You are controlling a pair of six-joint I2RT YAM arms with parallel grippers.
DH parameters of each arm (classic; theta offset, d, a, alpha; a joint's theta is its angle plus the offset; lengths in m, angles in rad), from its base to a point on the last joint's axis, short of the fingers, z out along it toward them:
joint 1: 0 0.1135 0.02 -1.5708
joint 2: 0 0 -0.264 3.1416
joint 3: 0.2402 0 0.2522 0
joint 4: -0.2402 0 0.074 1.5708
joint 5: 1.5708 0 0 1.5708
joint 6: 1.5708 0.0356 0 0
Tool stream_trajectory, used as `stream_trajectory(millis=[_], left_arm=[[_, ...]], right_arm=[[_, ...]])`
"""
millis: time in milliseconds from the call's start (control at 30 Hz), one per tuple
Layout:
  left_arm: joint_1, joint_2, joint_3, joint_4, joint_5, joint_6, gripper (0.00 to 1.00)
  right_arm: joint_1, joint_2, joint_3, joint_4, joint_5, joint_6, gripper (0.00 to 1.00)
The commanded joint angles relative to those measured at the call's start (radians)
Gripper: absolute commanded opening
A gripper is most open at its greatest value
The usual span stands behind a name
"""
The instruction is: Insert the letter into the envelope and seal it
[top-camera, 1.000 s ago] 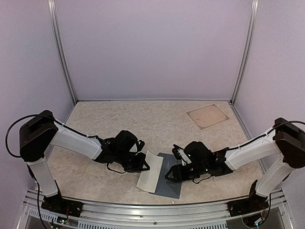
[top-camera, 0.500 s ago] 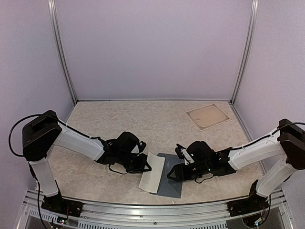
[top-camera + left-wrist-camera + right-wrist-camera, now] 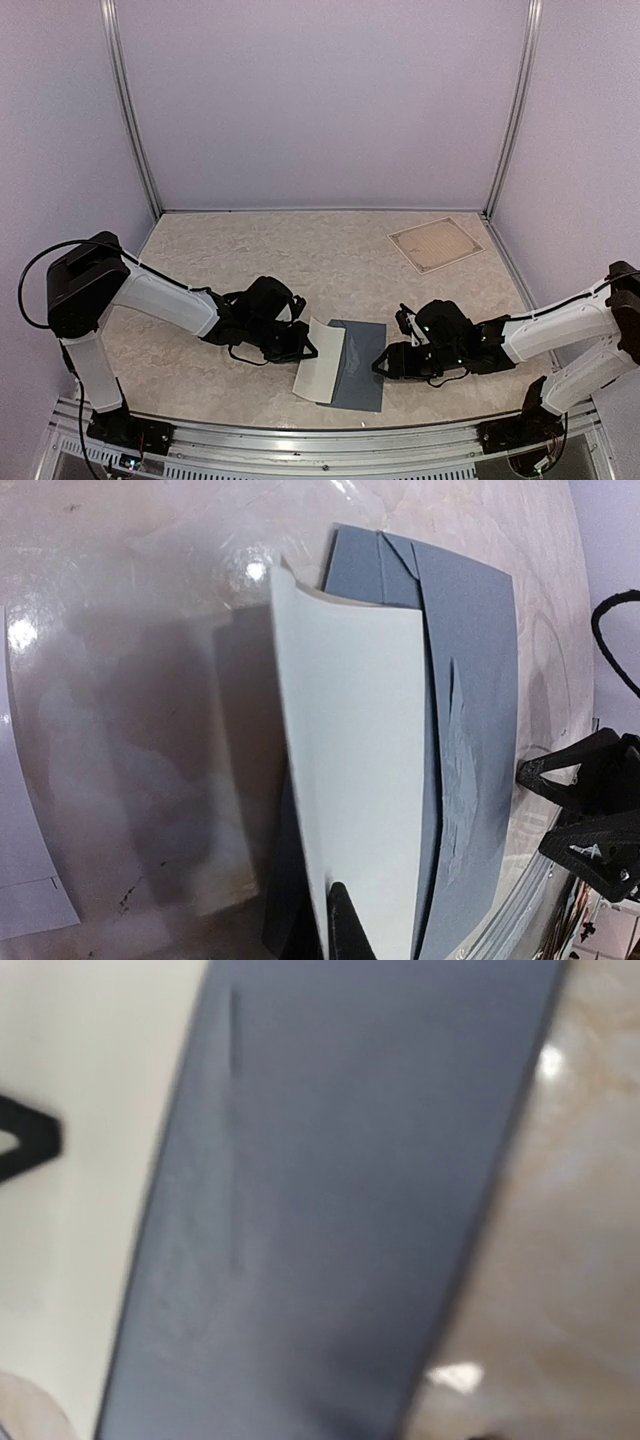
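Observation:
The letter is a white sheet, curved upward, lying over the left part of the dark slate envelope near the table's front edge. My left gripper is shut on the letter's left edge; in the left wrist view one black finger presses on the letter. The sheet's right edge runs along a seam of the envelope; whether it is tucked inside I cannot tell. My right gripper sits just right of the envelope, open and empty. The right wrist view shows the envelope blurred.
A beige bordered sheet lies at the back right. The metal rail runs along the front edge, and walls close in the sides and back.
My right gripper has drawn back to the right, off the envelope. The left gripper and the letter have barely moved.

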Motion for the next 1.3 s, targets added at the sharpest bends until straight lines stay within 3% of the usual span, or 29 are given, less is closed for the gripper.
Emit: stream_trajectory(millis=[0, 867, 1267], left_arm=[[-0.011, 0.005, 0.000, 0.018, -0.021, -0.012, 0.00], [-0.031, 0.032, -0.016, 0.146, -0.041, -0.041, 0.00], [-0.033, 0.001, 0.009, 0.081, -0.145, 0.048, 0.00]], right_arm=[[-0.012, 0.078, 0.012, 0.023, -0.041, 0.011, 0.58], [-0.013, 0.136, 0.041, 0.032, -0.075, -0.006, 0.55], [-0.012, 0.134, 0.039, 0.014, -0.060, 0.004, 0.50]])
